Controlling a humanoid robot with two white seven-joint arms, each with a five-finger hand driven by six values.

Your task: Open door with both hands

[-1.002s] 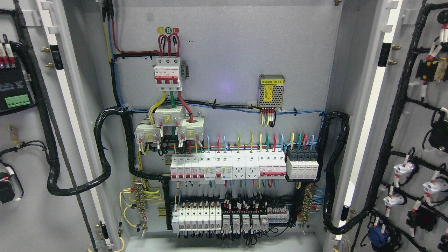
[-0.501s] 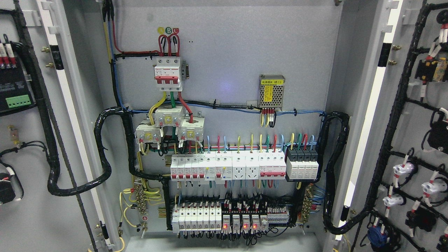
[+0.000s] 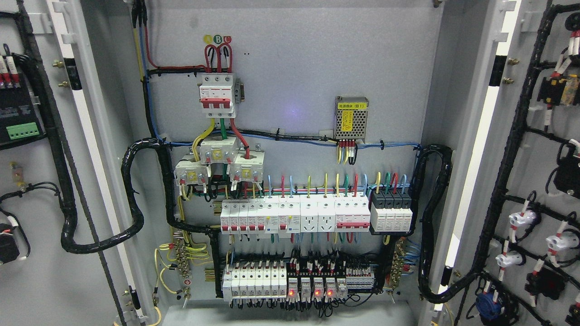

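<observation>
An electrical cabinet fills the head view with both doors swung wide. The left door (image 3: 41,280) shows its inner face at the picture's left, carrying black cable looms and a green terminal block (image 3: 22,131). The right door (image 3: 539,158) stands open at the right, its inner face covered with wired switches and lamps. Between them the grey back panel (image 3: 290,77) carries a red-and-white main breaker (image 3: 216,96), rows of white breakers (image 3: 272,217) and relays (image 3: 312,287). Neither of my hands nor any arm shows.
Thick black cable bundles (image 3: 131,194) loop from the cabinet to each door near the hinges. A small mesh power supply (image 3: 351,118) is mounted at the upper right of the panel. The cabinet floor (image 3: 290,317) lies at the bottom edge.
Red indicator lights on the bottom relay row came on between one second ago and half a second ago and stay lit. Doors and view hold still.
</observation>
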